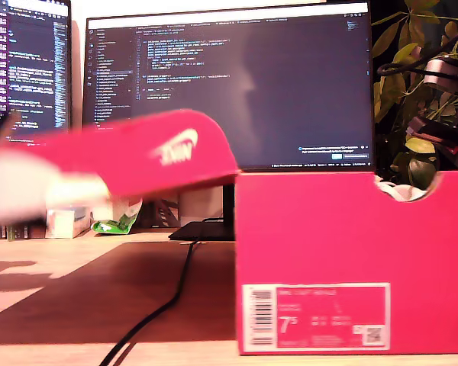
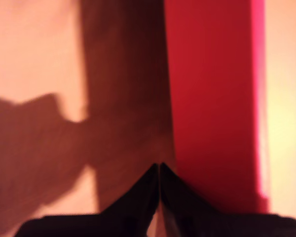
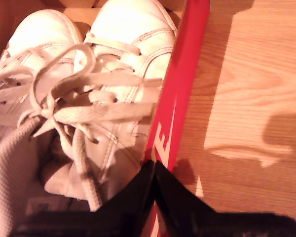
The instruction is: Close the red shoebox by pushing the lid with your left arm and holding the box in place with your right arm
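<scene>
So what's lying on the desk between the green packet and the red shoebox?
In the exterior view, a black cable and the monitor's dark base lie between the green packet and the red shoebox; otherwise bare wooden desk.

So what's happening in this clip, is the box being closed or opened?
A red shoebox stands on a wooden table before two monitors, its lid still raised and blurred, swung out toward the exterior view's left. White sneakers lie inside. My second gripper, jaws together, sits at the box's side wall. My first gripper, also shut, points down beside a red surface that I take to be the lid or box. The box is not closed yet.
</scene>
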Action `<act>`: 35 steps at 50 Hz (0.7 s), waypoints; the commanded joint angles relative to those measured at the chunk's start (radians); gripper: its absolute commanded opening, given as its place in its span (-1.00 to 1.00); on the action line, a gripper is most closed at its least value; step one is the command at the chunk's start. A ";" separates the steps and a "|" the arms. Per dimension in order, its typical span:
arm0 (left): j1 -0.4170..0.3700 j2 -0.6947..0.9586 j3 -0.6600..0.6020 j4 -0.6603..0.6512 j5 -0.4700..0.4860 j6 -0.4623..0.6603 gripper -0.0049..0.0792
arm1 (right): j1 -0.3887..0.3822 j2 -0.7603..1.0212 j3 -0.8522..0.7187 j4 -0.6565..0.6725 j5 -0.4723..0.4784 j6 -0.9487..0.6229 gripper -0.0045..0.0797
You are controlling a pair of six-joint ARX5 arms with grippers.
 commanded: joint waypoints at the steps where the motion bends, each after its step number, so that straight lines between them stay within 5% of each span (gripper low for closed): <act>1: 0.003 -0.035 0.028 -0.012 0.016 0.012 -0.93 | 0.043 0.011 0.017 -0.006 -0.018 -0.002 -0.92; 35: -0.044 -0.137 0.230 -0.099 0.106 0.010 -0.93 | 0.126 0.014 0.017 0.041 -0.018 0.025 -0.92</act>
